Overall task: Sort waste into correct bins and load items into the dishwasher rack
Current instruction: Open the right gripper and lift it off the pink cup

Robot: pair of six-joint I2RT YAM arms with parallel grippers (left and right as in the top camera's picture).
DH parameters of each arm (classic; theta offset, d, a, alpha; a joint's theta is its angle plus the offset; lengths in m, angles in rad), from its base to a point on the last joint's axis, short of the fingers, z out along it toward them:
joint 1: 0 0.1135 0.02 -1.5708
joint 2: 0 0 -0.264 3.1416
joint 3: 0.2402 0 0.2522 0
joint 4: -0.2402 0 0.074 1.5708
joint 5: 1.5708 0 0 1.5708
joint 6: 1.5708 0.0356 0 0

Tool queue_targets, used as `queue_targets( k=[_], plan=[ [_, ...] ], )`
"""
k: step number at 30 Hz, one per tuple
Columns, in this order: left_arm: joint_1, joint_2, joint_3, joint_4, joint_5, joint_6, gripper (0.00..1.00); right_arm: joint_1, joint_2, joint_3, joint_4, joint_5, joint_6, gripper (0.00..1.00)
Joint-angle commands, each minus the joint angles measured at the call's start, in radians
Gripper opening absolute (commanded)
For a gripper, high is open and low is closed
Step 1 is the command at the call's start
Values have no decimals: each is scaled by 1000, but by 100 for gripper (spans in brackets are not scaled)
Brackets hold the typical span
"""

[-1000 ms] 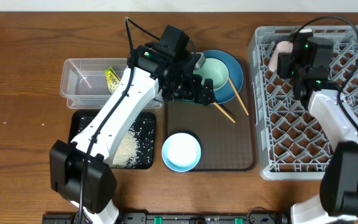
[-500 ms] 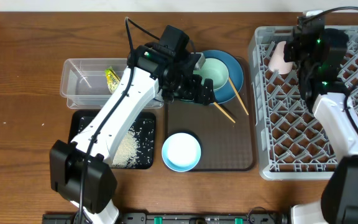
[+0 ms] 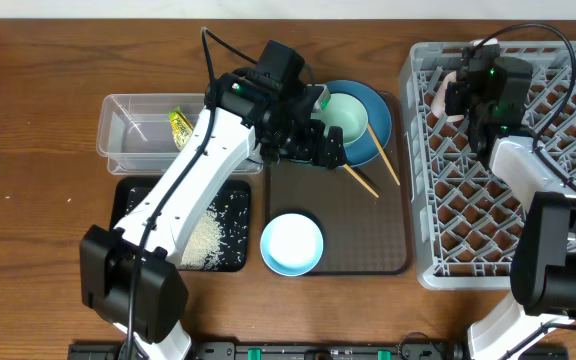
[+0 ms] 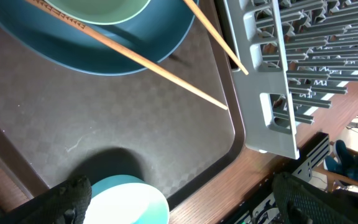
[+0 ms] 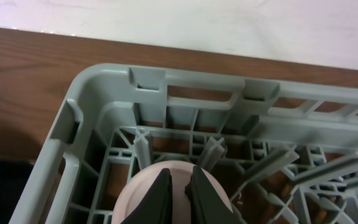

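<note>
The pink cup sits in the far left corner of the grey rack, down among the pegs. The right gripper is right on top of it. Its two fingers are very close together with only a thin gap, and they seem to pinch the wall of the cup, but the view is too tight to be sure.

The left gripper hangs over the brown tray, just beside the blue plate. Its fingers are spread wide and hold nothing. The mint bowl sits on the blue plate. Two chopsticks rest across the plate's edge and point down onto the brown tray. The white and blue bowl stands at the near left edge of the brown tray.

To the left, the clear tub has the snack wrapper in it. Just below the tub is the black tray, with a pile of rice in it.
</note>
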Motion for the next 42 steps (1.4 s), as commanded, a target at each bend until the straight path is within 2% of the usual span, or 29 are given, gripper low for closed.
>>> queue_targets(
  k=[1, 11, 26, 38, 42],
  plan=[
    [3, 0, 4, -1, -8, 6, 96, -14, -9, 1, -61, 5, -7, 11],
    [3, 0, 4, -1, -8, 6, 96, -14, -9, 1, -200, 5, -7, 12],
    [3, 0, 4, -1, -8, 6, 96, -14, -196, 1, -93, 4, -7, 10],
    [3, 0, 4, -1, -8, 6, 96, -14, -71, -1, -164, 1, -7, 11],
    [3, 0, 4, -1, -8, 6, 96, -14, -5, -1, -163, 21, -7, 16]
  ],
)
